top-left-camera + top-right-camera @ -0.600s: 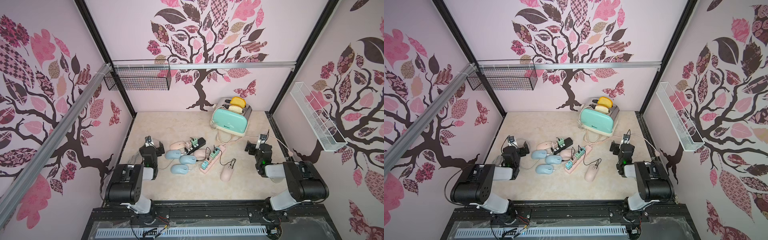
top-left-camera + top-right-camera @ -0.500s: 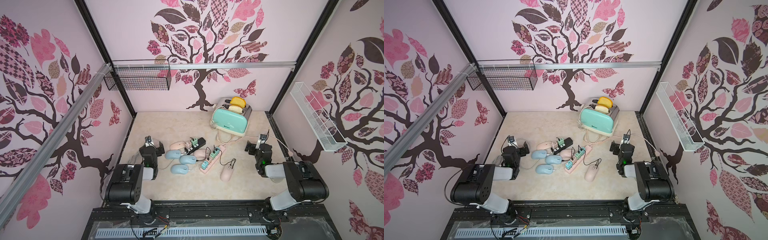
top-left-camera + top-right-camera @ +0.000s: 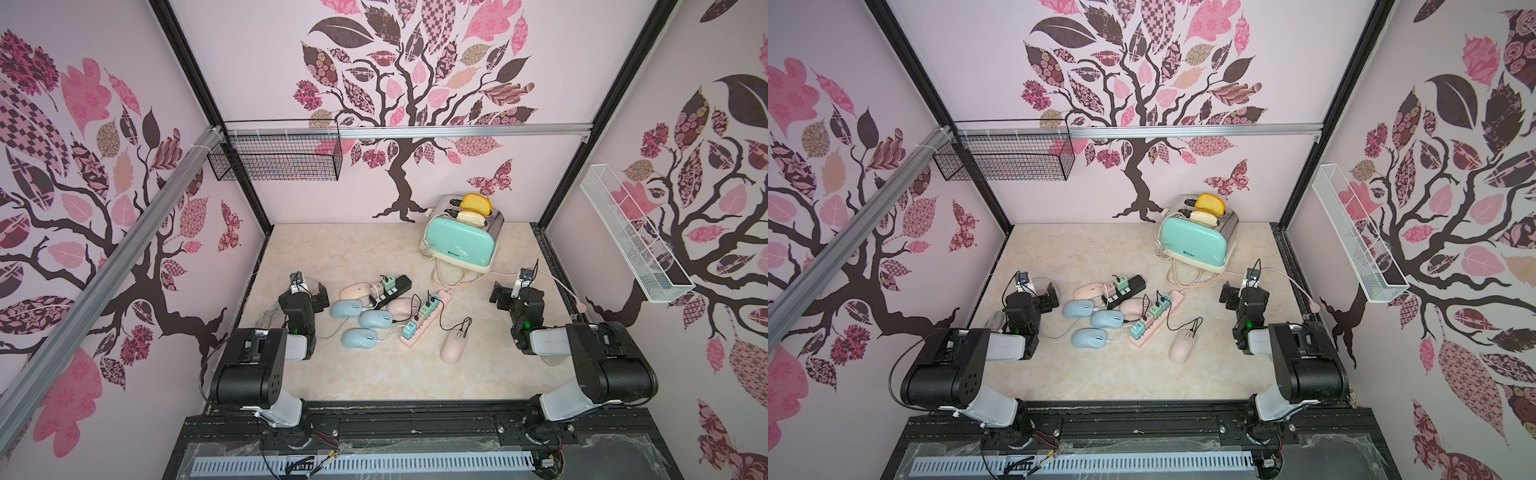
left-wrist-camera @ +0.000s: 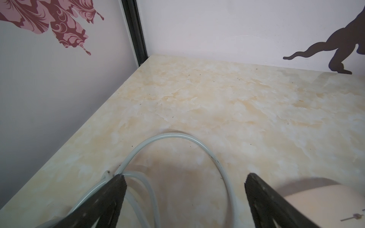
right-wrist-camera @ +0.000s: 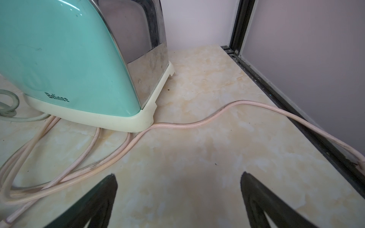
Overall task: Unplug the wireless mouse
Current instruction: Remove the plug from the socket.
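Observation:
Several mice lie at the table's middle left in both top views: three blue ones (image 3: 359,337) (image 3: 1089,337) and pink ones (image 3: 454,348) (image 3: 1182,345), their thin cables running to small green chargers on a black power strip (image 3: 392,287) and a pink power strip (image 3: 424,319) (image 3: 1154,318). My left gripper (image 3: 309,291) (image 4: 184,183) stands open just left of the mice, low over a loop of white cable (image 4: 177,136); a pink mouse (image 4: 316,207) shows beside one finger. My right gripper (image 3: 509,293) (image 5: 177,183) stands open at the right, holding nothing.
A mint toaster (image 3: 461,241) (image 5: 69,59) with bread stands at the back right. Its pink cord (image 5: 197,124) crosses the table ahead of my right gripper toward the right wall. A black wire basket (image 3: 276,160) and a white rack (image 3: 631,241) hang on the walls.

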Motion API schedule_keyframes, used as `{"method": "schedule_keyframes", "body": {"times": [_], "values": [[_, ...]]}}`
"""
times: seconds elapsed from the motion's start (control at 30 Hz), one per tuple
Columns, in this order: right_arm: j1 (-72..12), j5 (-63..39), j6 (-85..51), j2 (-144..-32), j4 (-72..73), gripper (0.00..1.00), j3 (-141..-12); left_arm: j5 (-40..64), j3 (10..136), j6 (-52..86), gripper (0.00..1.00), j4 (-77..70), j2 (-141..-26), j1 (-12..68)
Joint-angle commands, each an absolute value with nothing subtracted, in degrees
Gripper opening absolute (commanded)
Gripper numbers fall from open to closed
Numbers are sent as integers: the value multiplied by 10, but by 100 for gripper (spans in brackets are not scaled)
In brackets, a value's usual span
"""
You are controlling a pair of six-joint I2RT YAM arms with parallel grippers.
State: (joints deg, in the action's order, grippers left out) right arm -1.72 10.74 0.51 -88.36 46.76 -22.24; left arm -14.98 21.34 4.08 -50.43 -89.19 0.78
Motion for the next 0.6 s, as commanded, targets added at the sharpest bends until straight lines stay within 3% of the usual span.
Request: {"method": "schedule_keyframes", "body": {"times": [0.0,0.5,0.57], "values": [[-20,114,9,-887,475,100,-236,-156,215,35,98,-513,-895,9],[-21,123,10,-881,481,100,-237,-149,219,33,98,-508,-880,4],[-33,157,14,-848,393,100,-276,-163,265,39,98,-367,-835,6]]}}
